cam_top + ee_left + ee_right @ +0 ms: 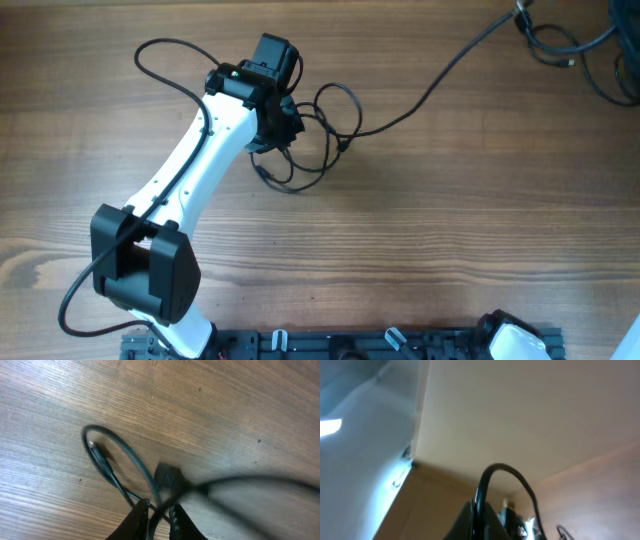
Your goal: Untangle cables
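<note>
- Overhead: the left gripper [283,120] hung low over the knotted cables [328,125], which lay on the wooden table [450,230] under and just beside its fingertips. A long cord [430,85] ran out of the knot and well away from the hand. A straight lift would probably have dragged that whole length along and cinched the knot instead of opening it. The right arm [510,338] was moving well apart, so nothing pinned the coil down.
- Left wrist: the fingers [134,522] were slightly open above a couple of strands. A loop [115,452] and a small plug [167,477] lay just ahead of the tips. Pinching two strands at once would have risked hauling the loops tighter, and the plug could have snagged inside the loop. One strand was blurred close to the lens, so I could not tell which cord it was.
- Right wrist: the right gripper [479,519] pointed up at wall and ceiling, with a black cable between its fingers. Its fingers were together. Moving there, it held the long cord.
</note>
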You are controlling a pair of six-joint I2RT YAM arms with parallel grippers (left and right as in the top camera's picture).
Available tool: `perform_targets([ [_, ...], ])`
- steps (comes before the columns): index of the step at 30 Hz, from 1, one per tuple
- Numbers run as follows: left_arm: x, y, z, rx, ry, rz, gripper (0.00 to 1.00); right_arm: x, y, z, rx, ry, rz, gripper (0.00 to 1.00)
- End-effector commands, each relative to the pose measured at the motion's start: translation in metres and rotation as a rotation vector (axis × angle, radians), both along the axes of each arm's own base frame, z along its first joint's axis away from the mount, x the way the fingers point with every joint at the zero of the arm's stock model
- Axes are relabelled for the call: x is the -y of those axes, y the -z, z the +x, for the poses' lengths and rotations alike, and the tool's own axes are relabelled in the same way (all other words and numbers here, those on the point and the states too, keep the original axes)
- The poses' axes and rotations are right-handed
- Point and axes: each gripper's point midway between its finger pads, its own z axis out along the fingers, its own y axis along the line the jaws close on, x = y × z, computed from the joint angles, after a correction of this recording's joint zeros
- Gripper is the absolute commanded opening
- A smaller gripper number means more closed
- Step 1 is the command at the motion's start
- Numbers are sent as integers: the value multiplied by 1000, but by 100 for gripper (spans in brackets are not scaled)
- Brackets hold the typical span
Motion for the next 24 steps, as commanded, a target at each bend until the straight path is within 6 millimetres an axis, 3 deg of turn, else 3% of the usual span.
perform_targets([
  [1,-6,1,2,5,-29,25,14,37,41,12,-84,229,-184,4],
  [4,-5,0,4,11,-31,22,19,52,82,5,-240,306,-258,5],
  [7,2,0,4,7,-22,-17,23,47,90,0,-273,281,-257,5],
  [13,33,-4,-2,-30,55,-182,26,-5,94,6,-255,72,-258,4],
  [17,45,-7,-4,-25,103,-215,26,-52,121,32,-297,-114,-278,4],
  [18,50,-7,-6,-24,117,-216,29,-58,127,40,-308,-140,-279,4],
  [19,56,-7,-8,-21,133,-217,42,-60,134,48,-321,-151,-275,4],
  [21,69,-8,-9,-2,164,-220,54,-59,144,57,-349,-157,-268,4],
  [24,79,5,-4,2,178,-206,61,-58,148,60,-361,-157,-269,4],
])
